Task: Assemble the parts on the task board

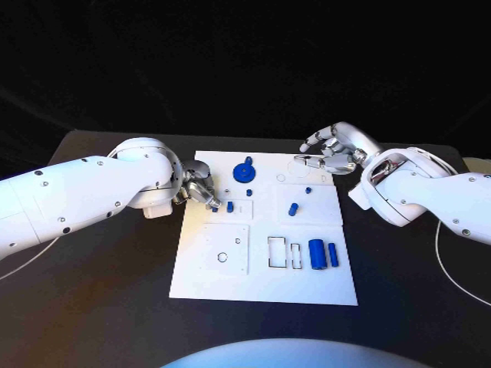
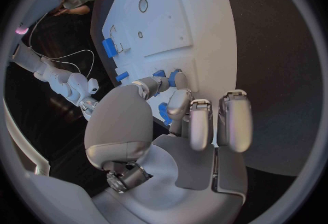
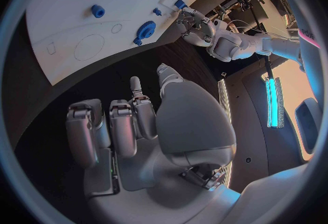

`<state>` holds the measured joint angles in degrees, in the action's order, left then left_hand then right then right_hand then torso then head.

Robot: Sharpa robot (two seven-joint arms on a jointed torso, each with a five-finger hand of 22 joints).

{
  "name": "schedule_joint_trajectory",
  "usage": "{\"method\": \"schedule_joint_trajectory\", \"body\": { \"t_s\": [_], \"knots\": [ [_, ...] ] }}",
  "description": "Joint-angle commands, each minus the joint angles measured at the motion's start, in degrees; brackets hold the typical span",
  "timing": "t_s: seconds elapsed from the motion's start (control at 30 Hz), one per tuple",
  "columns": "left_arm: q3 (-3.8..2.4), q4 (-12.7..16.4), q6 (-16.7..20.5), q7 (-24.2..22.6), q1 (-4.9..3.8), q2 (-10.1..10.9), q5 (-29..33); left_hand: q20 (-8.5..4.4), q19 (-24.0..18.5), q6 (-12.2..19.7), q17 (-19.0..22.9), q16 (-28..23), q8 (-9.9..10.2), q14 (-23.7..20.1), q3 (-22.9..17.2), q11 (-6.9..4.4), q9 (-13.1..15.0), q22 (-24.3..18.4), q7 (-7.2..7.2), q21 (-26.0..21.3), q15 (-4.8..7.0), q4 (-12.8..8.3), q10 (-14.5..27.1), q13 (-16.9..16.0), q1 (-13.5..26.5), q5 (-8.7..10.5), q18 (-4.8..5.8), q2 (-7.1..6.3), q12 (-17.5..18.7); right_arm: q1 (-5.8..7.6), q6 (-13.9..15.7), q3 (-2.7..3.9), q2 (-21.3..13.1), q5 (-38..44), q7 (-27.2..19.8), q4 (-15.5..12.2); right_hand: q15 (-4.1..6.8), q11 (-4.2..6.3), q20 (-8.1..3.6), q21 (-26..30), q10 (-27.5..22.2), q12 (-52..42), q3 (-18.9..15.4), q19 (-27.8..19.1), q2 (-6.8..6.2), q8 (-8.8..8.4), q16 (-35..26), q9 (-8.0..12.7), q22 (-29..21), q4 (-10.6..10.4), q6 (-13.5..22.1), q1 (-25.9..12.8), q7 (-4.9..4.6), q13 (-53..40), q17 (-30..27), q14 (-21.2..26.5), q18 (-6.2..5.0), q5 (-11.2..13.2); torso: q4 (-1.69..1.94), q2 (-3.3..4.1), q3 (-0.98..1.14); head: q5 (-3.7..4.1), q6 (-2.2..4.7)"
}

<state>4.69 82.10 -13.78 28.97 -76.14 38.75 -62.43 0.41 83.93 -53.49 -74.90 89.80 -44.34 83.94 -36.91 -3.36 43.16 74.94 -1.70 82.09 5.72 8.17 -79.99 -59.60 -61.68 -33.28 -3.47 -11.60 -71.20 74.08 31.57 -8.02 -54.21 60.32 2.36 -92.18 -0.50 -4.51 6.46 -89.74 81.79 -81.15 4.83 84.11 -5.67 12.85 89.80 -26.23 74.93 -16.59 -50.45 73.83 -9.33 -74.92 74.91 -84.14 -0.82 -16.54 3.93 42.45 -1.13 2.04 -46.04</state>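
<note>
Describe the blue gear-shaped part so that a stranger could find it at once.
Start from the white task board in the middle of the black table. Go to its far edge, between the left hand and the right hand. There lies the blue gear, round and flat with a short handle. Its neighbours are small pegs or plain cylinders, and none is round and flat like it.

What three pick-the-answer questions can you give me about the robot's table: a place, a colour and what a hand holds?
1. Where is the blue gear? A) board's near edge B) board's far part C) black table
2. What colour is the task board? A) white B) red C) yellow
3. What does the right hand hold? A) gear B) cylinder C) nothing
Answers: 1 B, it lies on the board's far part; 2 A, the plate is white; 3 C, its fingers enclose nothing.
</note>
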Motion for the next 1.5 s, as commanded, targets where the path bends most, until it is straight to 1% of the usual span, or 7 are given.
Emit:
{"method": "schedule_joint_trajectory", "body": {
  "t_s": [0.03, 0.43, 0.63, 0.9, 1.13, 1.37, 1.5],
  "knots": [
    [0.3, 0.1, -2.7, 0.3, 0.38, -0.3, -0.8, -0.33, 1.2, -1.3, -15.1, 0.2, -0.1, 6.1, -6.9, -0.03, -0.1, 1.4, 1.14, 0.3, 0.51, -7.3, -0.4, 0.0, -0.3, 0.04, 0.56, 0.82, -0.3, -0.03, -0.6, 0.0, 0.0, 0.7, -0.1, -0.1, 0.36, 0.25, -0.31, -0.3, -0.1, 0.2, 0.2, 5.9, 0.02, 0.2, -0.1, -0.1, 15.1, 0.0, -0.1, -0.7, 0.43, -6.8, 14.4, -5.7, 0.82, -0.3, 0.0, 0.03, -0.02, 0.03, 0.0],
    [0.31, 0.1, -2.5, 0.5, 0.39, -0.3, -2.4, -0.4, 1.5, -1.6, -15.1, 0.2, 0.0, 6.1, -7.4, -0.13, -0.2, 1.9, 1.19, 0.6, 0.62, -7.7, -0.6, -0.1, -1.1, -0.66, 0.67, 1.15, -0.1, -0.03, -0.6, 0.0, 0.0, 0.7, -0.1, -0.1, 0.37, 0.26, -0.33, -0.3, -0.1, 0.2, 0.3, 5.9, 0.0, 0.25, -0.1, -0.1, 15.1, 0.0, -0.1, -0.7, 0.44, -6.8, 14.3, -5.7, 0.82, -0.4, 0.09, -0.03, -0.04, 0.01, -0.1],
    [0.31, 0.0, -1.8, 0.6, 0.39, -0.3, -2.9, -0.42, 1.6, -1.9, -15.1, 0.2, 0.0, 6.1, -7.8, -0.15, -0.2, 2.3, 1.2, 0.8, 0.64, -7.7, -0.8, -0.1, -1.1, -2.11, 0.75, 1.02, 0.0, -0.03, -0.6, 0.0, 0.0, 0.7, -0.1, -0.1, 0.37, 0.26, -0.33, -0.3, -0.1, 0.2, 0.3, 5.9, 0.0, 0.25, -0.1, -0.1, 15.1, 0.0, -0.1, -0.7, 0.44, -6.8, 14.3, -5.7, 0.82, -0.4, 0.13, -0.05, -0.02, -0.08, -0.12],
    [0.31, -0.1, -1.5, 0.7, 0.39, -0.3, -3.2, -0.46, 1.8, -2.2, -15.1, 0.2, -0.1, 6.1, -8.1, -0.21, -0.1, 2.7, 1.27, 1.1, 0.68, -7.6, -1.0, -0.2, -0.8, -3.93, 0.84, 0.84, 0.1, -0.03, -0.6, 0.0, 0.1, 0.7, -0.1, 0.0, 0.37, 0.26, -0.33, -0.3, -0.1, 0.2, 0.3, 5.9, 0.0, 0.25, -0.1, -0.1, 15.1, 0.0, -0.1, -0.7, 0.44, -6.8, 14.3, -5.7, 0.82, -0.4, -0.01, 0.01, -0.02, -0.17, -0.13],
    [0.31, 0.0, -1.6, 0.8, 0.39, -0.2, -2.7, -0.46, 1.9, -2.2, -15.1, 0.2, -0.2, 6.1, -8.1, -0.23, -0.1, 2.8, 1.29, 1.1, 0.69, -7.5, -1.0, -0.2, -0.8, -4.19, 0.86, 0.82, 0.1, -0.03, -0.5, 0.0, 0.1, 0.7, -0.1, 0.0, 0.37, 0.26, -0.33, -0.3, -0.1, 0.2, 0.3, 5.9, 0.0, 0.25, -0.1, -0.1, 15.1, 0.0, -0.1, -0.7, 0.44, -6.8, 14.3, -5.7, 0.82, -0.4, 0.04, 0.03, -0.02, -0.1, -0.03],
    [0.31, 0.0, -1.7, 0.8, 0.39, -0.4, -1.7, -0.47, 1.9, -2.3, -15.1, 0.2, -0.2, 6.1, -8.1, -0.22, -0.1, 2.8, 1.28, 1.1, 0.69, -7.5, -1.1, -0.3, -0.7, -4.3, 0.86, 0.82, 0.1, -0.03, -0.5, 0.0, 0.0, 0.8, -0.1, 0.0, 0.37, 0.26, -0.33, -0.3, -0.1, 0.2, 0.3, 5.9, 0.0, 0.25, -0.1, -0.1, 15.1, 0.0, -0.1, -0.7, 0.44, -6.8, 14.3, -5.7, 0.82, -0.4, -0.02, 0.04, -0.04, -0.12, -0.05],
    [0.31, 0.0, -2.0, 0.8, 0.4, -0.6, -1.0, -0.49, 1.8, -2.2, -15.1, 0.2, -0.2, 6.1, -7.6, -0.18, -0.1, 2.7, 1.26, 1.1, 0.7, -6.9, -1.1, -0.2, -0.2, -4.04, 0.84, 0.84, 0.2, -0.03, -0.5, 0.0, 0.1, 0.8, -0.1, 0.0, 0.37, 0.26, -0.33, -0.3, -0.1, 0.2, 0.3, 5.9, 0.0, 0.25, -0.1, -0.1, 15.1, 0.0, -0.1, -0.7, 0.44, -6.8, 14.3, -5.7, 0.82, -0.4, 0.02, 0.03, -0.05, -0.06, -0.08]
  ]
}}
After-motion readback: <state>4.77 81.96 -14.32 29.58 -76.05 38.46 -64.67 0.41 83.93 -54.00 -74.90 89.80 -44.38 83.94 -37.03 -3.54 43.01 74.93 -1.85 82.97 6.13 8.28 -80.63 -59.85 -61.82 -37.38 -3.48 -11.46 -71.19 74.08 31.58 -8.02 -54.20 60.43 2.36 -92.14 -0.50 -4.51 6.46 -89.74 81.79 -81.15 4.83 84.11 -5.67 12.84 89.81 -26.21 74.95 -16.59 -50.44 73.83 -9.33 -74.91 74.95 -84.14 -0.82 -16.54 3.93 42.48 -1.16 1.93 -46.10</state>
